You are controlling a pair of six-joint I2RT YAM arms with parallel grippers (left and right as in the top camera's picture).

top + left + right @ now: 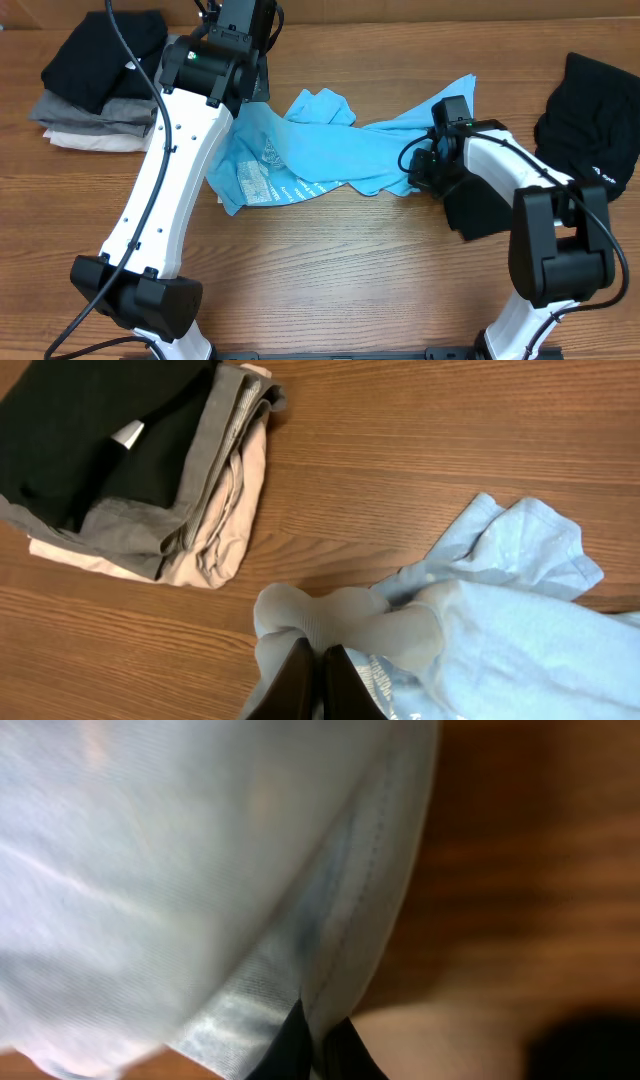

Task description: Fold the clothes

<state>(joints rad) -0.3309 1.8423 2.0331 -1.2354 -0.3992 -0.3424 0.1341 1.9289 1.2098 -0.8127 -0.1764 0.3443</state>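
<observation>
The wooden table [350, 290] carries everything. Across its middle lies the blue T-shirt [320, 150], crumpled and pulled into a band. Its long axis runs left to right between the 2 arms, and the lettered part sags toward the near left.

The left arm [170, 190] reaches to the shirt's far left end, and the right arm [500, 165] meets its right end. Each arm is therefore the nearer one for its own end.

The black cloth [595, 120] lies loose at the far right edge and beside the shirt's right end, close to the right arm only. The neat pile [100, 85] of black, grey and beige clothes sits at the far left, near the left arm.

The left gripper [315, 653] is narrow, its 2 fingers pinching a bunched fold of the shirt. The right gripper [320, 1032] also looks narrow and closed on the shirt's stitched hem, though that view is blurred.

The next move probably depends on drawing the 2 held ends apart along that axis, so the cloth spreads flat for folding.
</observation>
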